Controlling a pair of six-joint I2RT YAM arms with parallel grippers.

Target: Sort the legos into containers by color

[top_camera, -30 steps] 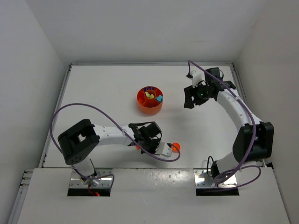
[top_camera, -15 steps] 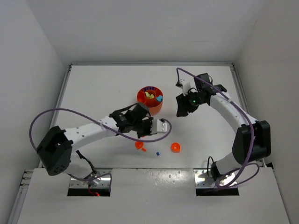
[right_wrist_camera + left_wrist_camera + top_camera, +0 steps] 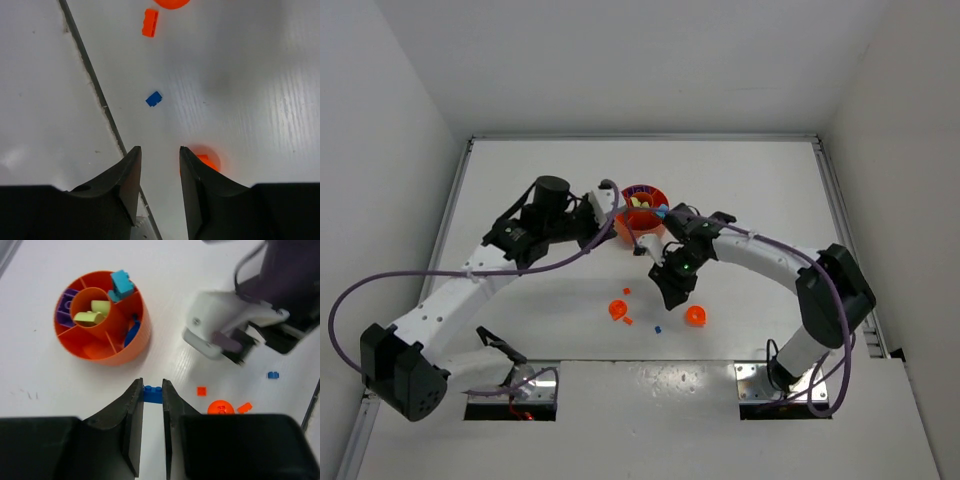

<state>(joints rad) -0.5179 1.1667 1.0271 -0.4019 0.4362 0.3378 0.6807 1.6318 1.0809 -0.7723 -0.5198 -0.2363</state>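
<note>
The white table (image 3: 520, 200) takes up most of what I can see, with both arms reaching out over the middle of it. The left arm (image 3: 480, 275) stretches up from the near left corner. The right arm (image 3: 770, 255) curves in from the right.

The round bright orange plastic dish (image 3: 112, 352) sits towards the far middle of the table, just ahead of the left arm's tip. Its centre cup holds lime green pieces (image 3: 92, 312). A purple brick (image 3: 65, 307) lies in a far compartment and a dark blue piece (image 3: 132, 332) in a right one. A cyan brick (image 3: 121, 285) perches at the right rim.

The left gripper (image 3: 152, 385) hangs near the dish, its fingers pressed onto a blue plastic brick (image 3: 152, 392) pinched between the tips. The right gripper (image 3: 160, 150) points down at the table with its fingers parted and nothing between them.

Loose bricks lie on the table nearer the arm bases than the dish. One small round orange piece (image 3: 206, 161) peeks out beside the right finger, and another round orange piece (image 3: 618, 309) lies to its left. A tiny blue brick (image 3: 154, 98) lies between them, near an orange rectangular brick (image 3: 150, 22).
</note>
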